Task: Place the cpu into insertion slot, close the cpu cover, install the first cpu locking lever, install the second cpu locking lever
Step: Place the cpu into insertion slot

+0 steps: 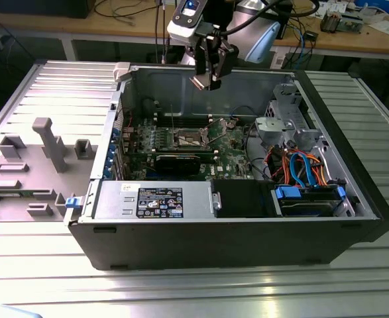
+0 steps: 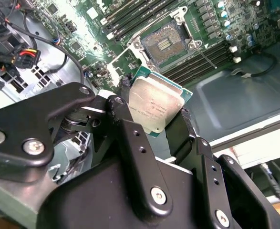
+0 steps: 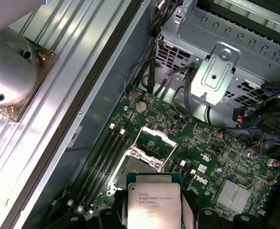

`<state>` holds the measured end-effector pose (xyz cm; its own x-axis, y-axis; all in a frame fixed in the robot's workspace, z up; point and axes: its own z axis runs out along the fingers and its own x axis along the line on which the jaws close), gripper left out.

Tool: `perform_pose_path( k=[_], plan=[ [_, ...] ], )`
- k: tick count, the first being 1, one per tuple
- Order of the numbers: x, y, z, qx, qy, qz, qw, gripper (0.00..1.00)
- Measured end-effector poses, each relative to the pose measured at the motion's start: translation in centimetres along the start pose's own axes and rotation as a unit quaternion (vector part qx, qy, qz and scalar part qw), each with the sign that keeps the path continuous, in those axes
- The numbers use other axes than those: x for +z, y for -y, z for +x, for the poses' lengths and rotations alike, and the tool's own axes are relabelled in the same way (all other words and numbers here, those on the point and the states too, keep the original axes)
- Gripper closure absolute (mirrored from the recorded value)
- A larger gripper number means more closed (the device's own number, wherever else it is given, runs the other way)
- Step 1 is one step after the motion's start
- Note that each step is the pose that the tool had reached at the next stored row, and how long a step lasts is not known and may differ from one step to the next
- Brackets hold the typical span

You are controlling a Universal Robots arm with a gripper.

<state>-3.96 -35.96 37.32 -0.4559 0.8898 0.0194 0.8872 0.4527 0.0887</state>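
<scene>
My gripper (image 1: 205,79) hangs above the open computer case, shut on the cpu (image 1: 201,83). In both wrist views the cpu (image 2: 154,107) (image 3: 154,207) is a flat silver-topped square on a green base, pinched at two opposite edges by the black fingers (image 2: 124,90). Below it on the green board lies the insertion slot (image 2: 165,42) (image 1: 186,139), open and bare, with its silver rim showing. The cpu cover (image 3: 155,139) stands swung up at the slot's far edge. In the first wrist view the cpu hides part of the slot (image 3: 139,164).
Memory slots (image 2: 130,16) flank the socket on both sides. A black graphics card (image 1: 177,162), the power supply (image 1: 161,199), a metal drive cage (image 1: 283,126) and coloured cables (image 1: 300,165) crowd the case. A grey fixture tray (image 1: 42,152) sits at the exterior view's left.
</scene>
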Motion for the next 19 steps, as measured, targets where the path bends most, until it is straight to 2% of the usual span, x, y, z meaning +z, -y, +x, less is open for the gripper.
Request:
perform_pose_path(
  k=[2, 12, 19],
  plan=[
    [0.0, 0.0, 0.0, 0.007, 0.0007, -0.0001, 0.99997, 0.46],
    [0.0, 0.0, 0.0, 0.01, 0.0009, -0.0002, 0.99995, 0.46],
    [0.03, 0.0, 0.0, 0.047, 0.0042, -0.0009, 0.99887, 0.46]
  ],
)
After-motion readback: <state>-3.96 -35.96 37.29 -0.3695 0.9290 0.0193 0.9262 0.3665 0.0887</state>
